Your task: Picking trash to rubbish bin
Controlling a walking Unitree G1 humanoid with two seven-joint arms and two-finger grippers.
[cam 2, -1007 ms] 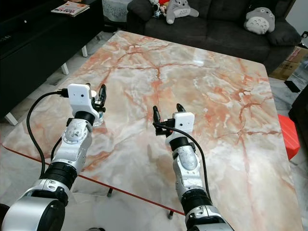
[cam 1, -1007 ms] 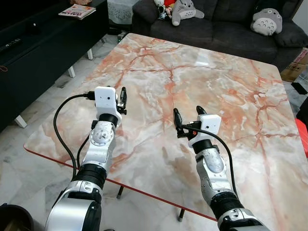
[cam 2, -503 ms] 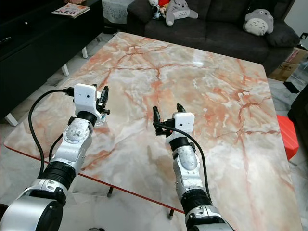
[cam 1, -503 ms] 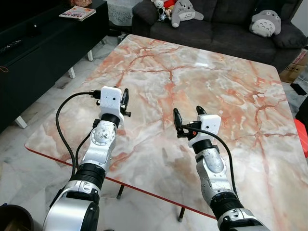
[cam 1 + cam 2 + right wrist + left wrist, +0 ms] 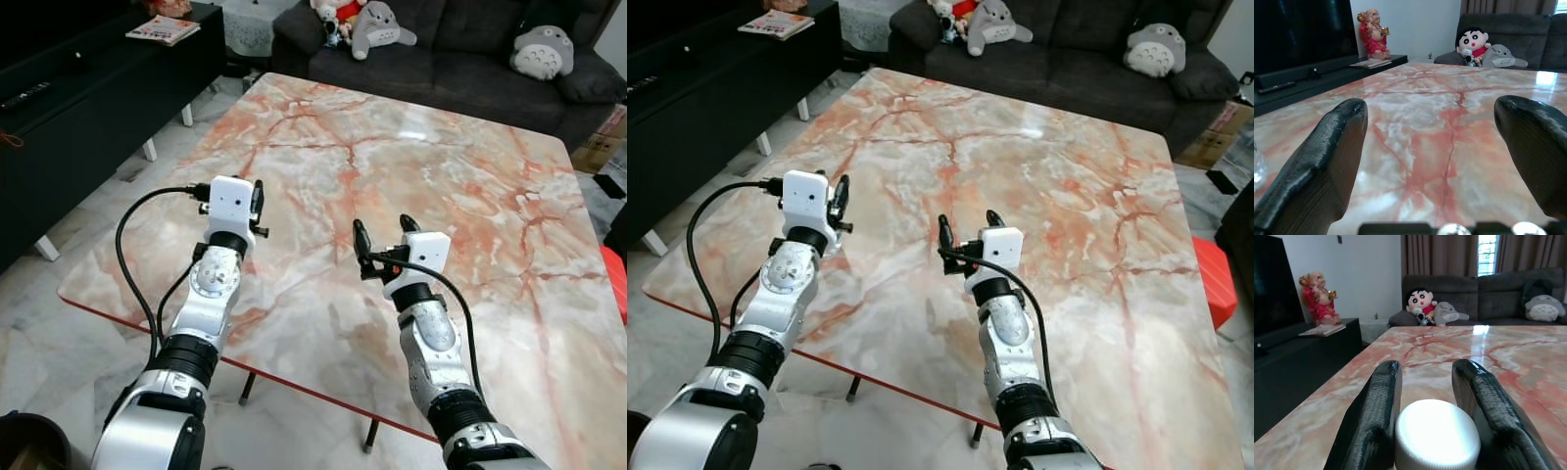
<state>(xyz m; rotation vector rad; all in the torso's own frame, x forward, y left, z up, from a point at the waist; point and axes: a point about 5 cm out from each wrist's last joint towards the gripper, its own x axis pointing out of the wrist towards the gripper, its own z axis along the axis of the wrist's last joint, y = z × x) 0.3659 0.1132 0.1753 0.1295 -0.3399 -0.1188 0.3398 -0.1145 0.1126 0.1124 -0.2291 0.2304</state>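
Marble counter lies broad and bare ahead of us. Our left pincer grips one white-capped bottle near the counter's left edge — its body is hidden. Our right pincer hovers released mid-counter. One dark bin, cut off, stands on the floor.

Two silver jointed arms carry white box-shaped wrist housings. A black cable loops from the left one, at the frame's left. Each gripper, left gripper and right gripper, has two long black ribbed fingers.
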